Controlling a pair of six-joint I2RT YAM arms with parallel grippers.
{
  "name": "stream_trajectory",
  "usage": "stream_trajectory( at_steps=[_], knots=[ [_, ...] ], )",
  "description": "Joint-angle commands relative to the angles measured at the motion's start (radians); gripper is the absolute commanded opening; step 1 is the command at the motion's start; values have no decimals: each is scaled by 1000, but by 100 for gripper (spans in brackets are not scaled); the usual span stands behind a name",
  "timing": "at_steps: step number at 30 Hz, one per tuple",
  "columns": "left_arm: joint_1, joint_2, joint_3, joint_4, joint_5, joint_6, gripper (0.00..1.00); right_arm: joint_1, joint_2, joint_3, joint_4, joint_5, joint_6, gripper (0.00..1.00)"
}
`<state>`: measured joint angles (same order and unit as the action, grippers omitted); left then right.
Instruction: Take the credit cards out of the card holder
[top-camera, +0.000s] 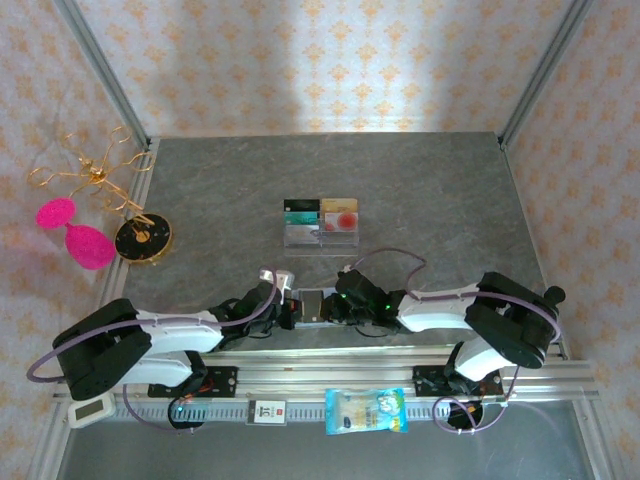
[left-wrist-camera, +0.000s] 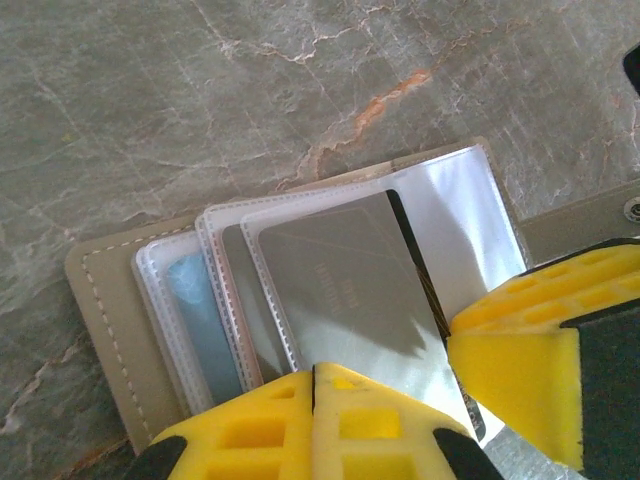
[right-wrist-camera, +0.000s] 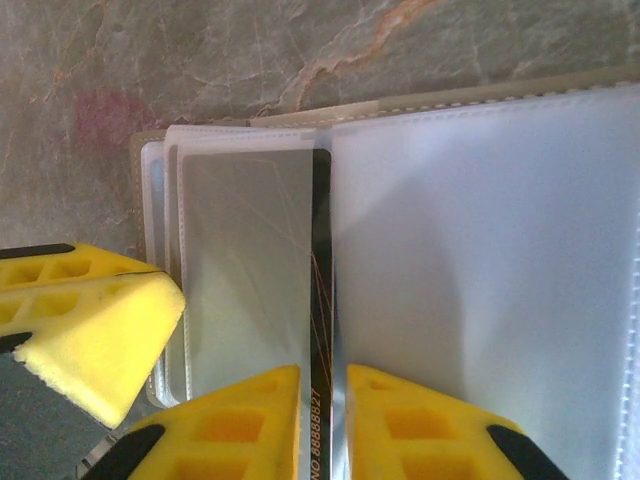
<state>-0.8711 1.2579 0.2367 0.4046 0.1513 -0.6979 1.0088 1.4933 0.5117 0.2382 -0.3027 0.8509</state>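
The card holder (top-camera: 312, 305) lies open on the stone table near the front edge, between my two grippers. Its tan cover (left-wrist-camera: 100, 300) and clear pockets (right-wrist-camera: 480, 250) show in the wrist views. A blue card (left-wrist-camera: 200, 320) and a dark card (right-wrist-camera: 320, 280), which looks grey through its pocket but for one bare edge, sit in the pockets. My left gripper (left-wrist-camera: 315, 372) is shut, its tips resting on the dark card's pocket. My right gripper (right-wrist-camera: 323, 375) stands slightly open over the dark card's edge, gripping nothing. In the top view the left gripper (top-camera: 288, 308) and the right gripper (top-camera: 335, 305) meet at the holder.
A clear acrylic tray (top-camera: 320, 232) holding a few cards stands mid-table. At the far left are a gold wire stand (top-camera: 90, 175), pink pieces (top-camera: 85, 240) and a black round disc (top-camera: 141, 238). A blue packet (top-camera: 366, 410) lies by the front rail.
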Motion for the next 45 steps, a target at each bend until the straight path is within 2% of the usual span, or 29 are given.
stream_trajectory(
  at_steps=[1,6,13,19,22,25,28,35,45],
  knots=[
    [-5,35,1,-48,4,12,0,-5,25,18,-4,12,-18,14],
    [-5,29,-8,-47,5,8,0,-5,14,6,-6,25,-6,0],
    [9,-11,-42,-43,-8,0,0,-22,-106,-59,-112,130,30,0],
    [12,-48,-17,-64,-2,15,0,-24,-91,-53,-107,111,14,0],
    [10,-115,23,-123,-15,26,0,-24,-95,-32,-117,116,-10,17],
    [9,-181,59,-179,-34,40,0,-24,-132,-20,-133,135,-48,23],
    [5,-189,68,-159,-12,45,0,-24,-157,3,-136,101,-107,28],
    [4,-14,80,-67,1,40,0,-24,-113,60,-129,47,-157,30],
    [4,55,62,-53,-13,40,0,-26,-36,103,-99,51,-189,30]
  ],
)
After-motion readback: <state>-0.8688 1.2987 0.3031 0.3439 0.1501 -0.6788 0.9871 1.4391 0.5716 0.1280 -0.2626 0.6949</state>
